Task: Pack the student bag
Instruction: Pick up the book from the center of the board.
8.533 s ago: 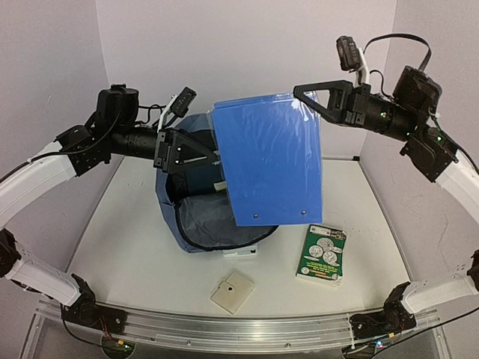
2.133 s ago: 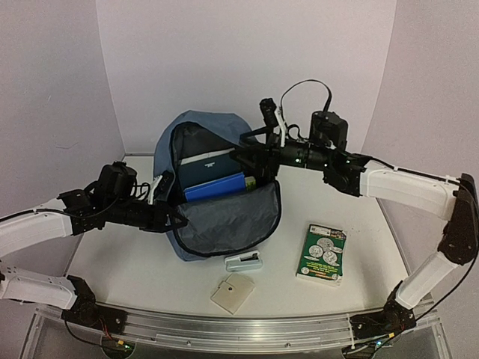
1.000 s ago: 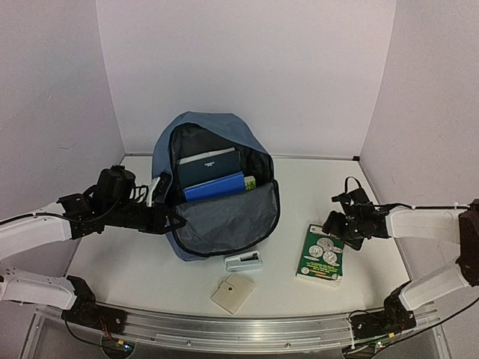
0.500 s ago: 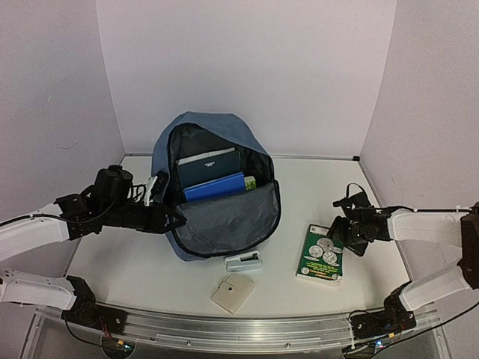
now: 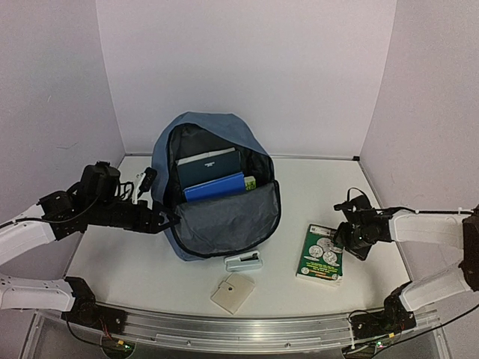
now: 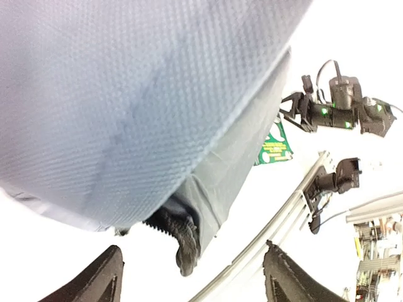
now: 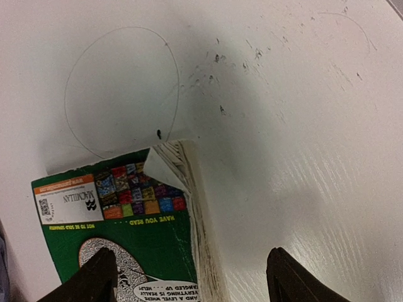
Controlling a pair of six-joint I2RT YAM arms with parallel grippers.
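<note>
**Step in hand (judged):** pick up the book [image 7: 132, 245] with the right gripper [image 7: 192, 278] for loading into the bag [image 5: 203, 123].

**State**
- The right gripper's jaws stand apart and straddle one corner of the book. There the cover curls up and the page block shows.
- The book lies flat on the table [image 7: 289, 94], well apart from the bag, on its right.
- The bag sits mid-table, unzipped, with its flap folded toward the arms. A blue binder [image 5: 215, 187] stands inside.
- The left gripper [image 6: 189, 280] is at the bag's left rim, jaws apart, clamped on nothing.

**Procedure**
1. Tilt the right gripper so one finger slips under the raised corner.
2. Close on the full page block, not the curled cover alone, or the book will likely fan open.
3. Lift slowly, as a paperback probably sags.
4. Have the left gripper pinch the rim to keep the mouth wide.
5. Slide the book in beside the binder.
</note>
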